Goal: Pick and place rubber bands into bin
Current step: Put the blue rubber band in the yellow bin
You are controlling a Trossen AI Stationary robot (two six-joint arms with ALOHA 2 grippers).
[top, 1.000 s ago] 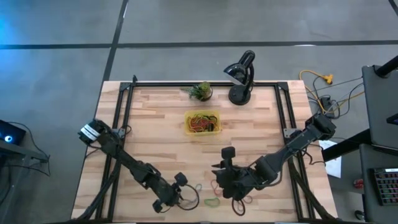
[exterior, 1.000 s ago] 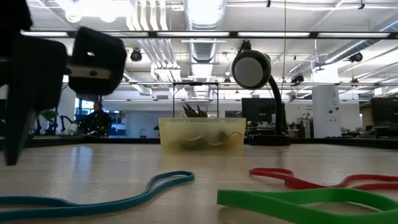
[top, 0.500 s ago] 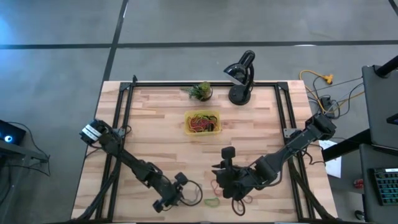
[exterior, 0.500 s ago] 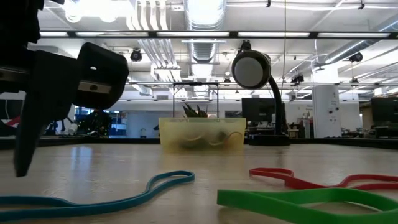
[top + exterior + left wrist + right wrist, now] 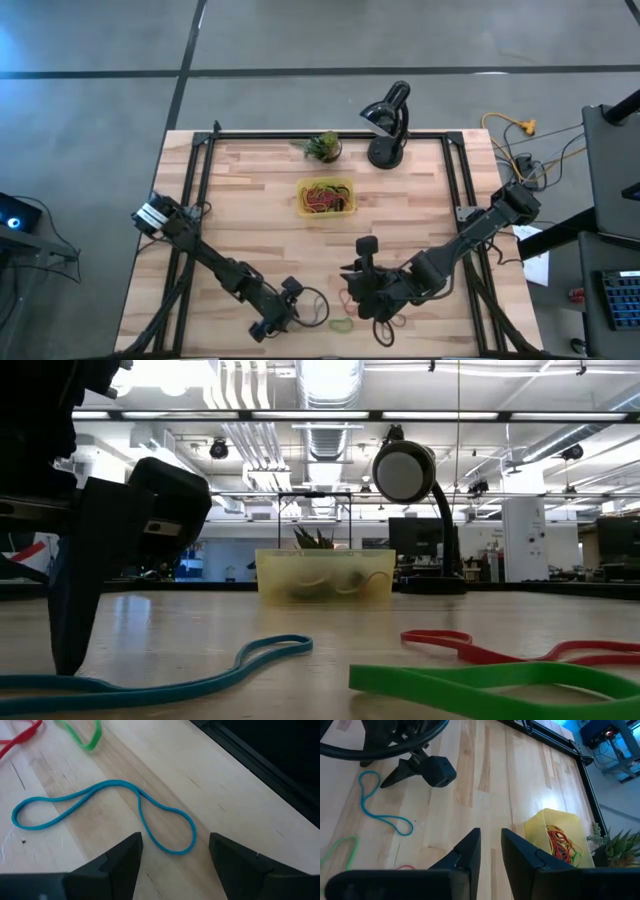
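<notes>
The blue rubber band (image 5: 102, 807) lies flat on the wood as a long pinched loop. My left gripper (image 5: 175, 857) is open low over the table near its near edge (image 5: 290, 306), its fingers on either side of the band's rounded end without touching it. A green band (image 5: 85, 735) and a red band (image 5: 20, 737) lie just beyond; in the low view, green (image 5: 480, 682) is in front of red (image 5: 470, 644). The yellow bin (image 5: 325, 197) sits mid-table and holds several bands. My right gripper (image 5: 491, 851) hovers narrowly open, just beyond the red band.
A small potted plant (image 5: 322, 147) and a black desk lamp (image 5: 388, 125) stand at the far edge behind the bin. Black frame rails run along the table's left and right sides. Bare wood lies between the bin and the loose bands.
My left gripper has come down toward the table and shifted slightly toward the right, closing in on the blue band. The bands and the bin have stayed where they were. My right arm has kept still.
</notes>
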